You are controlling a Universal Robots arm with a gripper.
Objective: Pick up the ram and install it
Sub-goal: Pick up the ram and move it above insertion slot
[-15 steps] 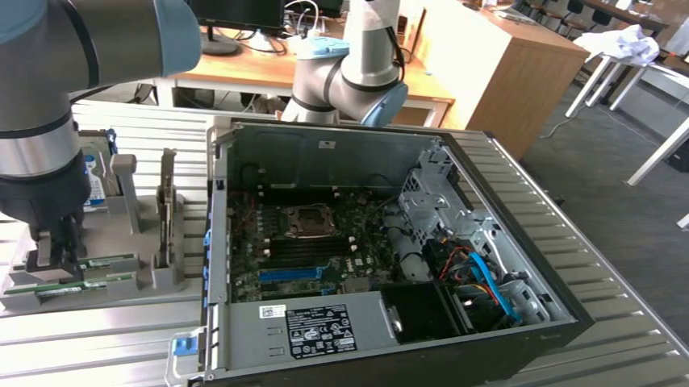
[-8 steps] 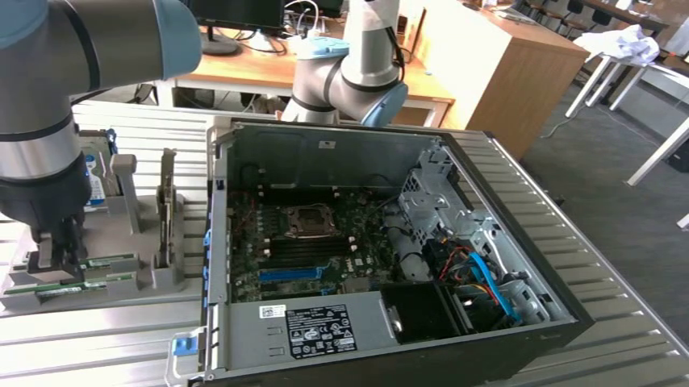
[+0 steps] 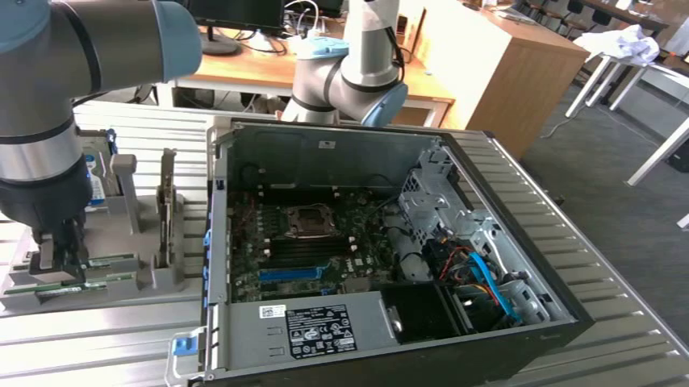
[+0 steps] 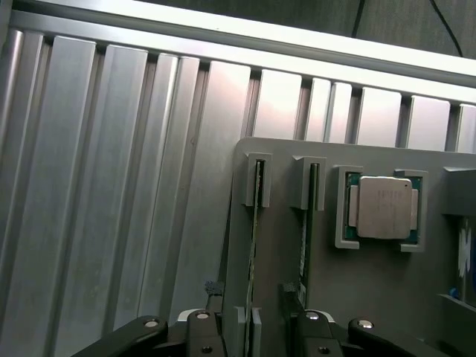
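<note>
Two ram sticks stand on edge in slots of a grey holder (image 4: 327, 297). In the wrist view the ram (image 4: 256, 223) runs edge-on between my gripper's dark fingers (image 4: 291, 294), with a gap on each side. A second ram stick (image 4: 307, 223) stands in the neighbouring slot. My gripper (image 4: 251, 309) is open and straddles the first stick without clamping it. In the exterior view the gripper (image 3: 60, 262) is lowered onto the holder (image 3: 161, 278) at the exterior view's left, over the green ram sticks (image 3: 108, 263).
A square silver processor (image 4: 383, 208) lies in a pocket of the holder. Taller cards (image 3: 169, 201) stand upright in the holder. The open computer case (image 3: 506, 242) with its motherboard (image 3: 312, 242) lies right of the holder on a ribbed metal table (image 4: 111, 186).
</note>
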